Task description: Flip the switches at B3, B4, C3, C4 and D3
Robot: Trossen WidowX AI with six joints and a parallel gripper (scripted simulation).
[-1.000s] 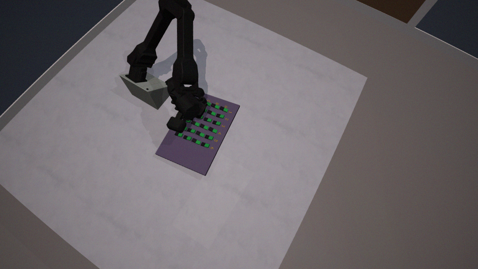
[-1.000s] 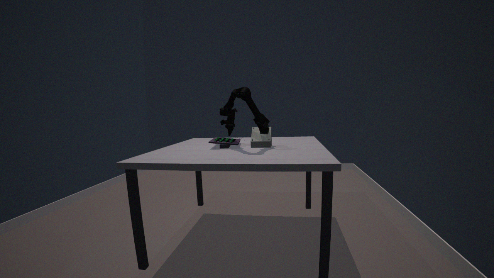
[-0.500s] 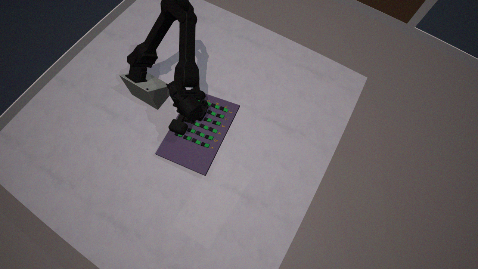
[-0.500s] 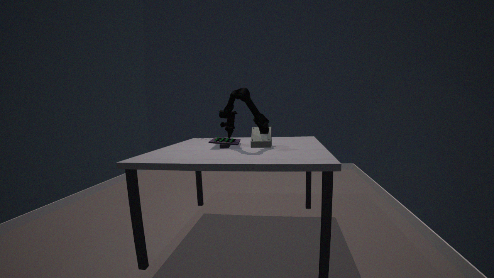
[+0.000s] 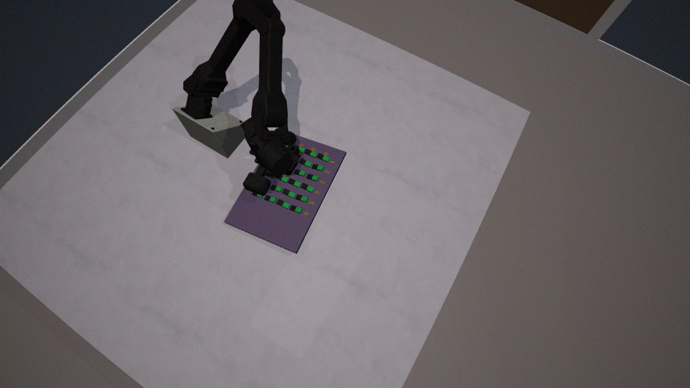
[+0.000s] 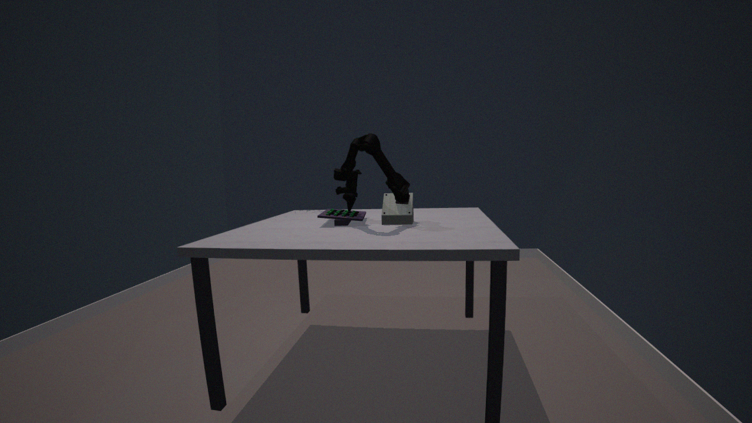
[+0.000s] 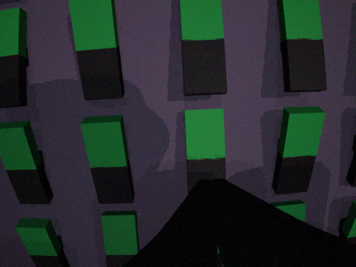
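Observation:
The purple panel [image 5: 270,226] [image 6: 362,215] [image 7: 152,55] carries rows of green-and-black switches. My gripper [image 6: 349,210] [image 7: 211,191] is shut and empty. Its tip is down at the panel, over the black near end of C4 [image 7: 205,135]; contact is hard to tell. C4's green end looks lower than that of C3 [image 7: 105,144], whose green end appears raised. B3 [image 5: 301,172] [image 7: 93,26] and B4 [image 5: 295,183] [image 7: 202,18] lie beyond, their far ends cut off in the wrist view. D3 [image 7: 119,233] shows left of the fingers with a green end; D4 is hidden behind them.
C5 [image 7: 302,135] stands right of the fingertip and C2 [image 7: 15,146] farther left. D5 [image 7: 293,211] is partly behind the right finger. The arm's grey base block [image 5: 221,120] [image 6: 396,212] stands beside the panel on the pale table [image 5: 386,207] [image 6: 426,239].

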